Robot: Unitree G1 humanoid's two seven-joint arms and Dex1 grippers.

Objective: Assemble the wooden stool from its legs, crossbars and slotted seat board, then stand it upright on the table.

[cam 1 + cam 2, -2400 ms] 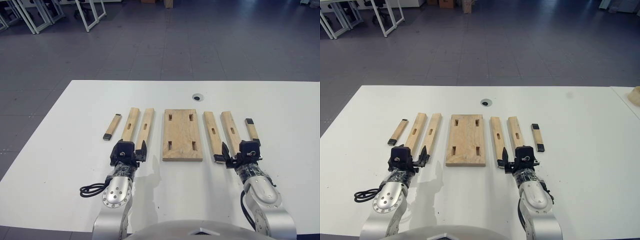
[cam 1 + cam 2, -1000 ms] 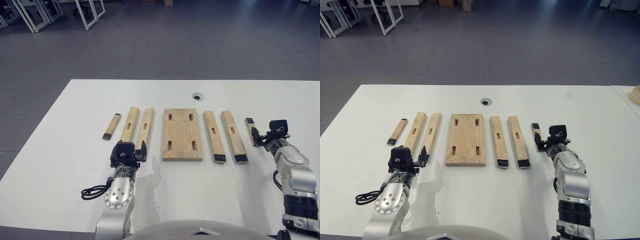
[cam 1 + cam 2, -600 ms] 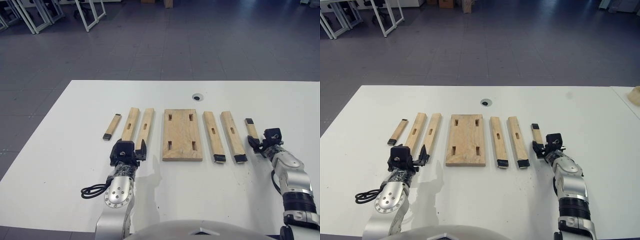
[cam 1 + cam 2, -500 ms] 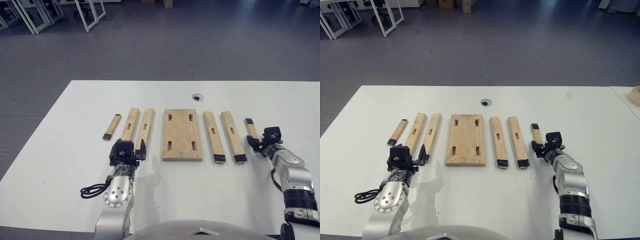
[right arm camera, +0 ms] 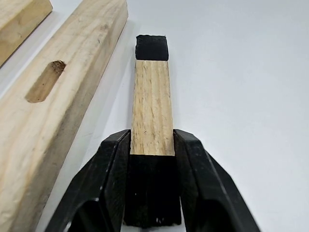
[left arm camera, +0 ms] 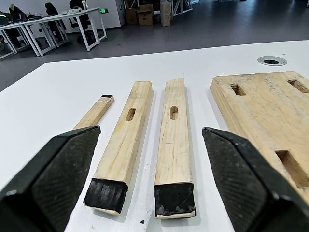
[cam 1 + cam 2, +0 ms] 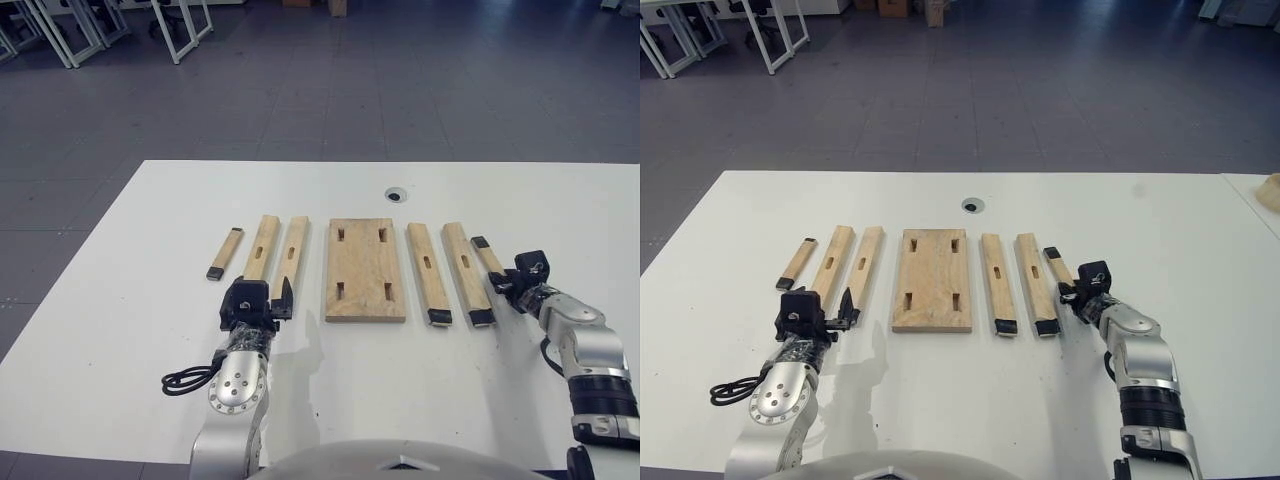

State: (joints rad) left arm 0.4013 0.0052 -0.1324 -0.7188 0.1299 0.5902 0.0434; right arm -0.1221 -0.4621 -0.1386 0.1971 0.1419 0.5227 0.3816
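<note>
One white table (image 7: 140, 310) | grey floor (image 7: 300, 80) | left pincer (image 7: 266, 293) apart | right pincer (image 5: 152, 140) clamped on crossbar (image 5: 151, 96)

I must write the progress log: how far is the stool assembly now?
Done: nothing is joined; the seat board, the left legs, the right legs and the left crossbar lie flat and separate. In hand: the right hand is shut on the right crossbar; the left hand is open near the left legs. Left: all fitting, then standing the stool upright.
</note>
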